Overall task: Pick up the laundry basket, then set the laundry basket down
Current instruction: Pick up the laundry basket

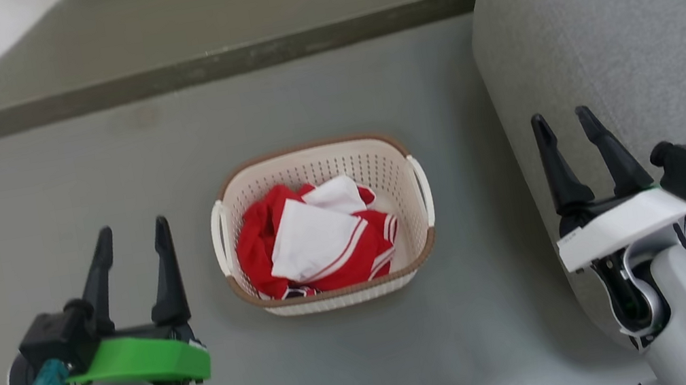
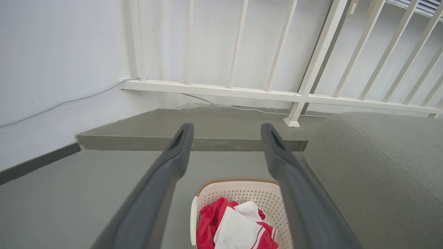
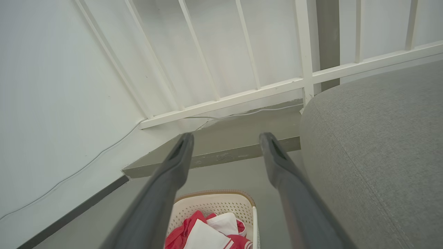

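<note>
A: Where's the laundry basket [image 1: 339, 165]?
B: On the floor [image 1: 75, 193] beside the grey sofa [image 1: 621, 38], clothes [image 1: 316, 238] inside.
A: And the hands?
B: The left hand [image 1: 133, 227] and right hand [image 1: 559, 115] flank it, fingers apart, touching nothing.

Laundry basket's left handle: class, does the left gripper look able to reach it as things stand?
Probably yes: the left gripper is open, and only bare floor lies between it and the left handle of the laundry basket.
</note>
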Available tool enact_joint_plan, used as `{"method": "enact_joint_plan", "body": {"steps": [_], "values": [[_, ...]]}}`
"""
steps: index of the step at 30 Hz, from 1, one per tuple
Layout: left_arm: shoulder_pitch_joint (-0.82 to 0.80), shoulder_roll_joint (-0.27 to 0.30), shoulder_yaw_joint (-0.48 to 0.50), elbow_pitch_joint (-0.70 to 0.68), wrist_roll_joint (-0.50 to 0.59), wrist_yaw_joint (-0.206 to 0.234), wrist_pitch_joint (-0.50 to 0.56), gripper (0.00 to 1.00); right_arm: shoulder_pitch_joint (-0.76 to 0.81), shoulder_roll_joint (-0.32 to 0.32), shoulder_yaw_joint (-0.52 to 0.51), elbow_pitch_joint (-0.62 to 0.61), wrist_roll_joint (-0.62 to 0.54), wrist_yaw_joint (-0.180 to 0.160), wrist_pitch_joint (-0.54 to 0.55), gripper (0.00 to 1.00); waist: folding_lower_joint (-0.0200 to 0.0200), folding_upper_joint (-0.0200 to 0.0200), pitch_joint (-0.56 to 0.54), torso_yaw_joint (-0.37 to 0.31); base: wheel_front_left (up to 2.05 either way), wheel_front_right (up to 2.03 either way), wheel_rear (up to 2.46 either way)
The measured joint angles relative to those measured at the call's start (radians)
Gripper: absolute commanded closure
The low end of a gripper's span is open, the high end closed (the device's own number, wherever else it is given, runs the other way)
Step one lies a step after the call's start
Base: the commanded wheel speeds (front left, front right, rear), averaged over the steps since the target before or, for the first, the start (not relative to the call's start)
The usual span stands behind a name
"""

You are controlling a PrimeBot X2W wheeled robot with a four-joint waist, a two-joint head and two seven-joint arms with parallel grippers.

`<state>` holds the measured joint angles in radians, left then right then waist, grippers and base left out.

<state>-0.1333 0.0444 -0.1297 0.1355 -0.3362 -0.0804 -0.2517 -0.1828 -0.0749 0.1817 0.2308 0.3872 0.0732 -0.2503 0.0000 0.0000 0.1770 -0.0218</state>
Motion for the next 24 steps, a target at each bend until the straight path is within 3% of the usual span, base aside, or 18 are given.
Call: {"method": "enact_joint_plan", "body": {"steps": [11, 24], "values": [[-0.091, -0.002, 0.001, 0.001, 0.007, -0.009, 0.000, 0.00, -0.086, 0.009, 0.003, 0.003, -0.010, 0.006, 0.000, 0.00, 0.0000, 0.0000, 0.125, -0.004, 0.00, 0.00, 0.00], [-0.237, -0.002, 0.002, 0.096, 0.027, -0.014, 0.000, 0.00, -0.233, 0.011, 0.006, 0.078, -0.010, 0.007, -0.002, 0.00, 0.0000, 0.0000, 0.304, -0.010, 0.00, 0.00, 0.00]]}}
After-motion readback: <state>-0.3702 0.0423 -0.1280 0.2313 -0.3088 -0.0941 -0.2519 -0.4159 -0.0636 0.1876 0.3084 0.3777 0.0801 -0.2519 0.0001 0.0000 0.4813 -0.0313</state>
